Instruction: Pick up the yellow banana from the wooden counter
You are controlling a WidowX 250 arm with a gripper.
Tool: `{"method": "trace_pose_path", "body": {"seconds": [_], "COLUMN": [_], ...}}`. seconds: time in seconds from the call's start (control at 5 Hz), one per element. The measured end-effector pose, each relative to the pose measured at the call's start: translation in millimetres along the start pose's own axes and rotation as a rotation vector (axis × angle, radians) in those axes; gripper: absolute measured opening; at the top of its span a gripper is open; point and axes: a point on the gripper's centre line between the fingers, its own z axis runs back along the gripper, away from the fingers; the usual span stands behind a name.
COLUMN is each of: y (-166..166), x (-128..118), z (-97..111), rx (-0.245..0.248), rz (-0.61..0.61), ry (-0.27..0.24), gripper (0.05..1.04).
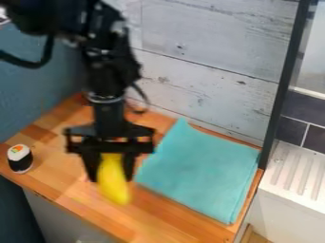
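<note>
While the black arm [108, 71] hangs in from the upper left, its gripper [111, 179] has a yellow thing [114, 182] pinched between its two dark fingers, over the front middle of the counter [158, 204]. Smooth-looking, long and rounded, the yellow thing has its long axis nearly upright in the view, its blunt lower end pointing down toward the front edge and leaning slightly right. Whether that end touches the wood, I cannot tell.

The counter is made of wooden strips in mixed light and reddish browns. To the right of the gripper, a turquoise cloth [200, 171] lies spread out, soft and matte, roughly four-sided, one corner toward the back wall [215, 28] of whitewashed, knotted planks. Near the counter's left end stands a small, stubby roll [20, 159], white on top with an orange and green spot, wrapped in a black band.
</note>
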Motion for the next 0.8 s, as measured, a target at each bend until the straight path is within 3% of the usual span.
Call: {"method": "trace_pose_path", "body": {"seconds": [0.2, 0.4, 0.6, 0.8], "y": [-39, -61, -75, -65], "x": [-25, -38, -35, -35], "z": [-1, -14, -34, -48], "rx": [-0.012, 0.027, -0.005, -0.012], "rz": [0.183, 0.228, 0.322, 0.476], "ry": [-0.015, 0.01, -0.056, -0.095], "gripper": [0.616, 0.616, 0.617, 0.617]}}
